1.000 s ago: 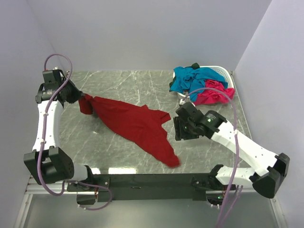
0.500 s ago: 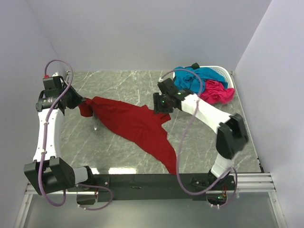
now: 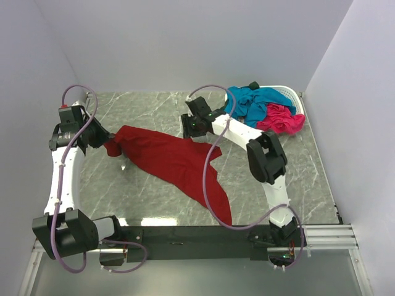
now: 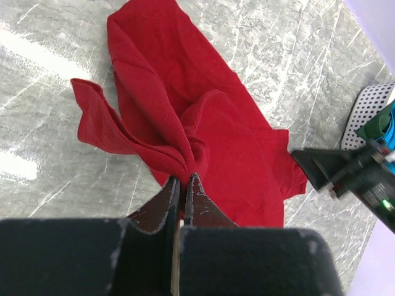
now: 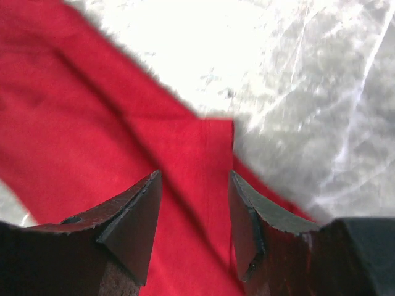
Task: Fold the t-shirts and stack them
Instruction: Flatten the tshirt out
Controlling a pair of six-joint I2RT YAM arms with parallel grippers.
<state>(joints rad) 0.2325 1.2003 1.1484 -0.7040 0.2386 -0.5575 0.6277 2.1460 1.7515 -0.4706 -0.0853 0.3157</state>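
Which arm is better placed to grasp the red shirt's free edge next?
Right. The right hand hovers open over an edge of the red shirt; the left hand is shut on its bunched end.

I see a red shirt [image 3: 174,161] on the grey, white-veined table [image 3: 148,108]; far right, teal shirt [image 3: 252,102], pink shirt [image 3: 284,121], white latticed basket [image 3: 291,94].

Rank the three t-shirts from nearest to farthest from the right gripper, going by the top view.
1. Dark red t-shirt, on the table, right under the right gripper.
2. Teal t-shirt, heaped on the left side of the basket.
3. Pink t-shirt, on the basket's right side.
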